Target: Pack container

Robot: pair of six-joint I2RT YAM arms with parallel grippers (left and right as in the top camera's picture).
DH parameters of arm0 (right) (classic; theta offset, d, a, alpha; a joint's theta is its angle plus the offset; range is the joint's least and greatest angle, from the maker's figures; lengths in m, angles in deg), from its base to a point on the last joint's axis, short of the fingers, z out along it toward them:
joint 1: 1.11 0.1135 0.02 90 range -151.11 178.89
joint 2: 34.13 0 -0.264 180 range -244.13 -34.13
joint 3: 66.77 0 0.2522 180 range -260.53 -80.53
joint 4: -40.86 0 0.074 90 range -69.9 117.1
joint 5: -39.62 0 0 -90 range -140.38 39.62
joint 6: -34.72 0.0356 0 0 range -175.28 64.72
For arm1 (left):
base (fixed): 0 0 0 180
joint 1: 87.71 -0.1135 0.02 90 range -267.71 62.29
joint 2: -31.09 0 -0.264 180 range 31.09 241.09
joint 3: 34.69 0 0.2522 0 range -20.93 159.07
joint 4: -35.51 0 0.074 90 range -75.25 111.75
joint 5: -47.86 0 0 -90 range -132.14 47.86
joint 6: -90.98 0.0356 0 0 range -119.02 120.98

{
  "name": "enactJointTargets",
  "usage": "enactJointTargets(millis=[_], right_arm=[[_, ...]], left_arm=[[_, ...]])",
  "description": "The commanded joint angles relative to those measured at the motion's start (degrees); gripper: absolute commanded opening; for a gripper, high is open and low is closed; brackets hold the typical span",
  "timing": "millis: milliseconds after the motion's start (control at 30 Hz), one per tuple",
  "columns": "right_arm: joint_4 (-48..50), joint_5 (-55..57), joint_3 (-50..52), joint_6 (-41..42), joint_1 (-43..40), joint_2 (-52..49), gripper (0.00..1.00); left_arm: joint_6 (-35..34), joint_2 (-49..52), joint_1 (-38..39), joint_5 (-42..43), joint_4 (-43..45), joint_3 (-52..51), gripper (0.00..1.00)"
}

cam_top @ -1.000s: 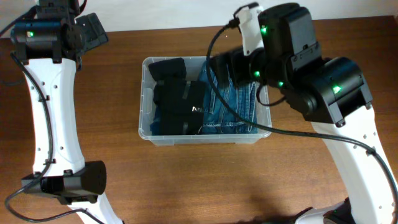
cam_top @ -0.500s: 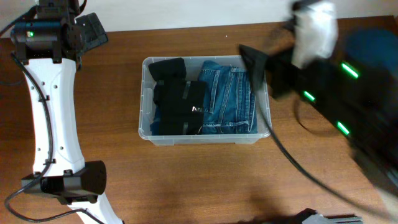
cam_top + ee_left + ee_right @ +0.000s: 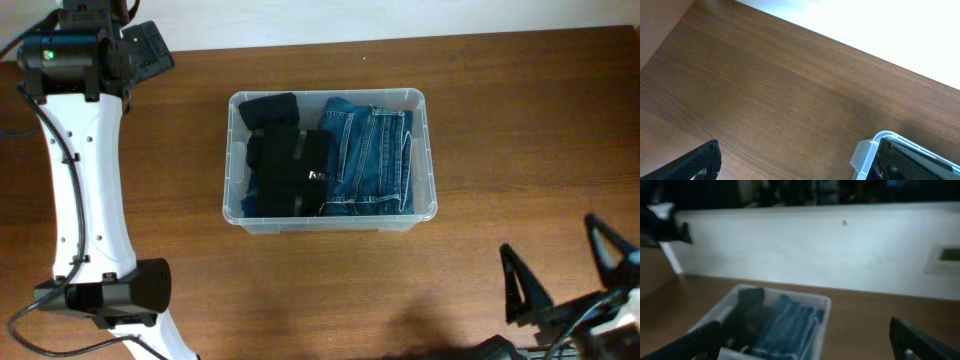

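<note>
The clear plastic container (image 3: 428, 150) sits at the table's middle. It holds folded black clothing (image 3: 285, 165) on the left and folded blue jeans (image 3: 375, 160) on the right. My left gripper (image 3: 150, 48) is open and empty, high at the far left; its wrist view shows only a corner of the container (image 3: 871, 152). My right gripper (image 3: 565, 272) is open and empty at the near right edge, well away from the container. The right wrist view shows the container (image 3: 822, 311) with the jeans (image 3: 787, 330) ahead, blurred.
Brown wooden table (image 3: 300, 290) all around the container. A white wall (image 3: 815, 250) runs along the table's far edge. The left arm's white link (image 3: 85, 180) and base (image 3: 105, 290) stand along the left side.
My right arm has pulled back fast from over the container's right side to the near right corner of the table. The left arm has not moved. The clothes lie as before.
</note>
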Motion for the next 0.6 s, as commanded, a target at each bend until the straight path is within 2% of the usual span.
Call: enactJointTargets(millis=[0,267,400,567], right_arm=[[3.0,1.1,10.0,0.4,-4.0,7.7,0.98],[24.6,-0.9,34.3,0.4,-10.6,20.4,0.99],[38.5,-1.1,45.7,0.5,-11.5,21.5,0.98],[53.7,-1.2,57.9,5.2,-13.3,21.5,0.98]], left_arm=[[-0.7,0.3,-0.3,0.0,0.1,-0.3,0.99],[-0.7,0.3,-0.3,0.0,0.1,-0.3,0.99],[-0.7,0.3,-0.3,0.0,0.1,-0.3,0.99],[-0.7,0.3,-0.3,0.0,0.1,-0.3,0.99]])
